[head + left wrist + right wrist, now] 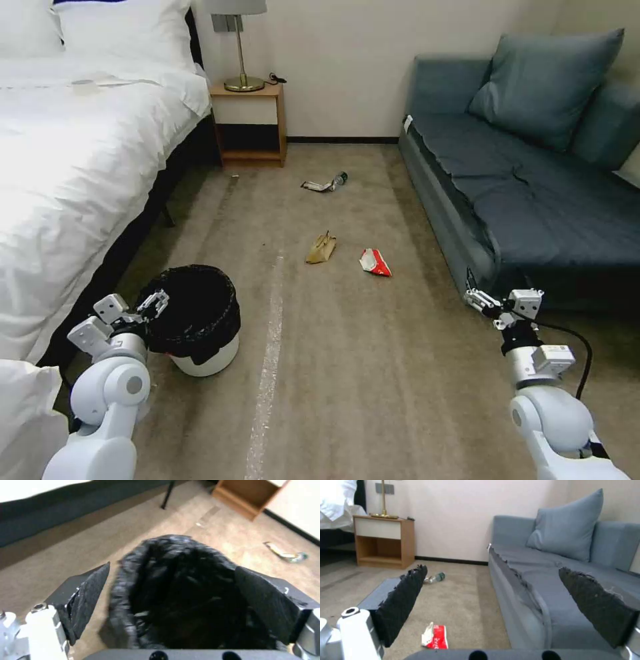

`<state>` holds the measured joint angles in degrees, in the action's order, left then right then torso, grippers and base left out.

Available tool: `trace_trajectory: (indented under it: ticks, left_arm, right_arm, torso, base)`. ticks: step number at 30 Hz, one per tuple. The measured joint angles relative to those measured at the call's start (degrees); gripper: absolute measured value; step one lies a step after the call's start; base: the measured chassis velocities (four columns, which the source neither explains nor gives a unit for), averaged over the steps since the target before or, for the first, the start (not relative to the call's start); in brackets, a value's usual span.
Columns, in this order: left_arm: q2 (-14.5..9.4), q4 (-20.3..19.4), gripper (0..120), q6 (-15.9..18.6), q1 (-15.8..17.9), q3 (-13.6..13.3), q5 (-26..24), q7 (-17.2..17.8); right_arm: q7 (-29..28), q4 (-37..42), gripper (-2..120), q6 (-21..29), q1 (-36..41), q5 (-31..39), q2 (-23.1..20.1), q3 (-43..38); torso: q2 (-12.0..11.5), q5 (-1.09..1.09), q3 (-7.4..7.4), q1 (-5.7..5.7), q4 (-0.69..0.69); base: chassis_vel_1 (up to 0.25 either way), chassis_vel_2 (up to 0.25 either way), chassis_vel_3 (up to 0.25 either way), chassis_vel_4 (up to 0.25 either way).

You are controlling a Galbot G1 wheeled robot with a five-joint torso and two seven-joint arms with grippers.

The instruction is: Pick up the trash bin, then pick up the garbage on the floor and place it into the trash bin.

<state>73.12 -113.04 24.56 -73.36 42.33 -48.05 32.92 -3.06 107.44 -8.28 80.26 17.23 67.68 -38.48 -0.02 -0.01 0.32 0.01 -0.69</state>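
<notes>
Head view: trash bin [200,327] stands on the floor [373,373] near left, beside the bed [73,173], white body with a black bag [193,293] folded over the rim. Interior reads plain black, contents can't be told. Left tool [155,304] sits at the bin's near-left rim, fingers spread, gripping nothing. Right tool [481,301] hangs near right, just in front of the sofa [533,200], released, nothing in it. Garbage lies further out on the carpet: brown paper bag [321,249] mid-floor, red-and-white wrapper [375,262] just right of it, bottle [339,179] and flat pale wrapper [315,186] touching each other far, toward the nightstand [250,123]. Pale tape strip [270,347] runs near-to-far, right of the bin.

Left wrist view: left tool [166,597] straddles the bin [176,590] mouth, one pad [90,597] outside the bag-covered rim, the other [263,600] over the far side; whether they touch the bag, can't tell. Inside is crumpled black liner, no litter to be made out. Bottle with wrapper [286,555] shows further out on the carpet, nightstand [250,495] beyond.

Right wrist view: right tool [490,605] wide apart, pads [403,600] frayed. Red-and-white wrapper [435,636] lies on the carpet close below it, beside the sofa [553,580] front. Bottle [435,577] shows further off, green end blurry here, partly hidden behind one pad. Nightstand [383,542] far, against the wall.
</notes>
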Motion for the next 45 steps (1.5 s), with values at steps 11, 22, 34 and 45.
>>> trace_trajectory:
  ticks: [11,22,34,45]
  left_arm:
    - [-1.4,2.1,100,2.3,0.9,4.3,-1.8,5.9]
    - [-2.7,8.5,100,5.0,4.4,3.9,-5.9,2.5]
    - [-2.2,15.8,100,7.7,6.9,3.2,-6.4,-5.2]
    - [-1.9,20.1,92,7.4,8.5,3.5,-4.2,-7.9]
  right_arm:
    - [0.0,-0.5,100,-0.1,-0.4,-0.5,0.4,1.0]
    - [0.7,-0.8,100,-0.7,0.1,-0.6,1.7,1.1]
    - [2.0,-1.0,100,-2.0,1.3,-1.7,3.2,1.1]
    - [2.0,-1.0,100,-2.8,1.5,-1.9,3.8,1.0]
  torso:
    - [0.0,-0.01,0.0,0.0,0.02]
    - [0.0,0.0,0.0,0.0,0.0]
    - [0.0,-0.01,0.0,0.0,0.01]
    - [0.0,0.0,0.0,0.0,0.01]
  base:
    - [0.0,0.0,0.0,0.0]
    - [0.0,0.0,0.0,0.0]
    - [0.0,0.0,0.0,0.0]
    - [0.0,0.0,0.0,0.0]
